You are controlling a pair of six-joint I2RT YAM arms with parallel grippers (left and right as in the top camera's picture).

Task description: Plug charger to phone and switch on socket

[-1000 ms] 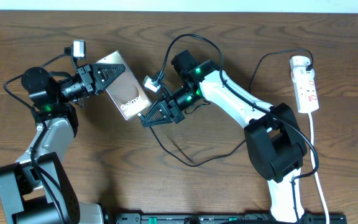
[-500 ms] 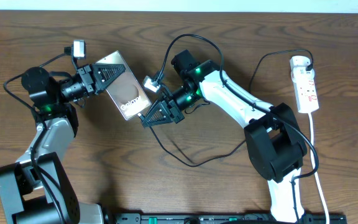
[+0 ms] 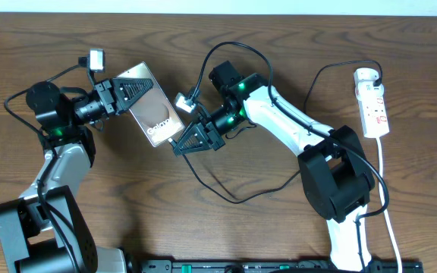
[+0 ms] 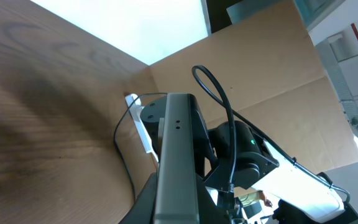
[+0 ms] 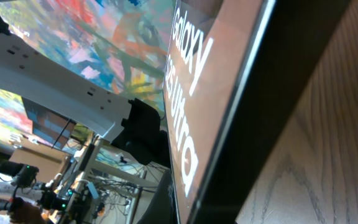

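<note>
Overhead, right pincer [image 3: 188, 142] sits just beside phone [image 3: 156, 115] lower edge.

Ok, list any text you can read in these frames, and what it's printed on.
"Galaxy S25 Ultra": white lettering on the phone, clearest in the right wrist view; only "Galaxy" reads from overhead.
Red markings on the socket: too small to read.
Nothing else legible in any view.
</note>
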